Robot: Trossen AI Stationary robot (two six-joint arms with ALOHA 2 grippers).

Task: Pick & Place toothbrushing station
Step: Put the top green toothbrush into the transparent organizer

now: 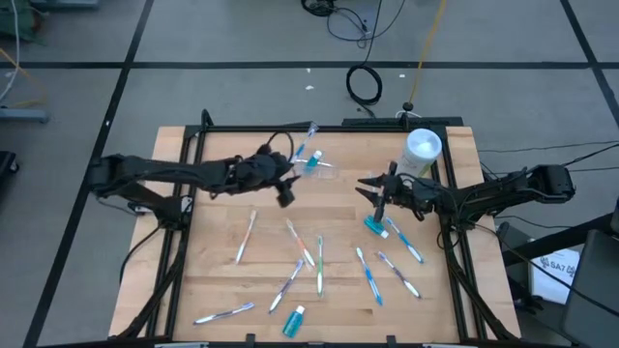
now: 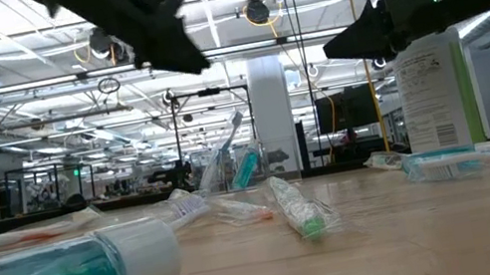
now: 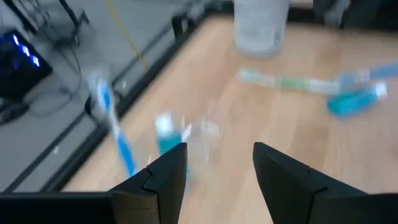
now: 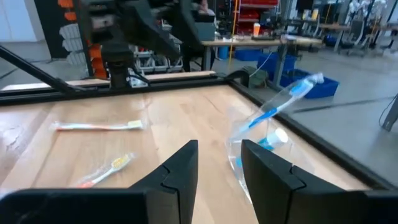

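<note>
step: between picks, cup half filled | left gripper (image 1: 286,195) open, empty, just beside clear plastic cup (image 1: 311,162) holding blue toothbrush (image 1: 302,147) and teal tube | right gripper (image 1: 368,187) open, empty, near white bottle (image 1: 422,148) | next: probably lower on one loose toothbrush

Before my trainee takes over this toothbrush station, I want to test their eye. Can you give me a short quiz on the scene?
1. True or false: the clear cup already holds a blue toothbrush.
2. Which hand hovers nearer the clear cup? A) left hand B) right hand
3. Fill in: the white bottle stands near the table's ____ right corner.

Key: 1 true; 2 A; 3 far.
</note>
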